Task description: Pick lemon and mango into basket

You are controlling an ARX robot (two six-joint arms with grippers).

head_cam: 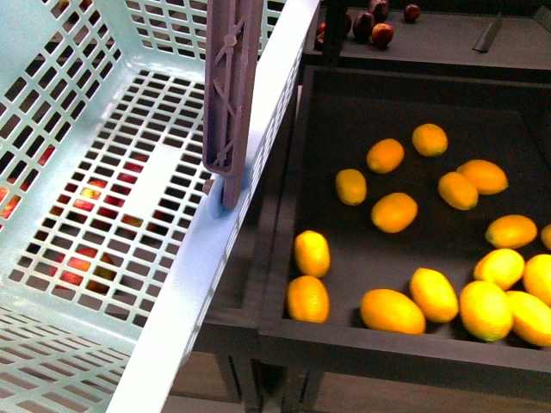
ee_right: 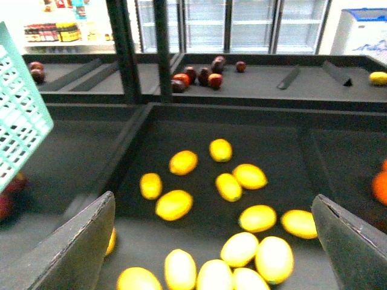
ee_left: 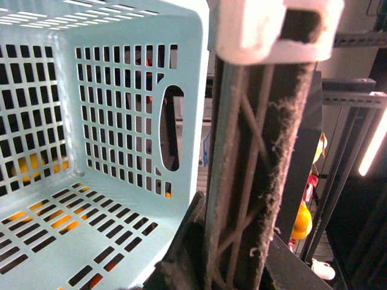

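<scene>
The aqua basket (head_cam: 215, 258) fills the left of the front view, empty, with its brown handle (head_cam: 229, 95) standing up. My left gripper (ee_left: 224, 260) is shut on that handle (ee_left: 254, 151) beside the basket's slotted wall (ee_left: 121, 78). To the right, a dark tray (head_cam: 387, 344) holds several loose fruits. Deep orange-yellow mangoes (head_cam: 394, 212) lie toward its left and middle. Brighter yellow lemons (head_cam: 486, 310) cluster at its front right. My right gripper (ee_right: 214, 248) hangs open above the pale yellow fruits (ee_right: 266, 257), its fingers (ee_right: 84, 241) wide apart with nothing between them.
Dark red fruits (head_cam: 379, 30) lie on the shelf behind the tray. Red fruits (head_cam: 86, 206) show through the basket's slotted bottom. Black upright posts (ee_right: 124, 48) stand between the bins. An orange fruit (ee_right: 381, 187) sits in the neighbouring bin.
</scene>
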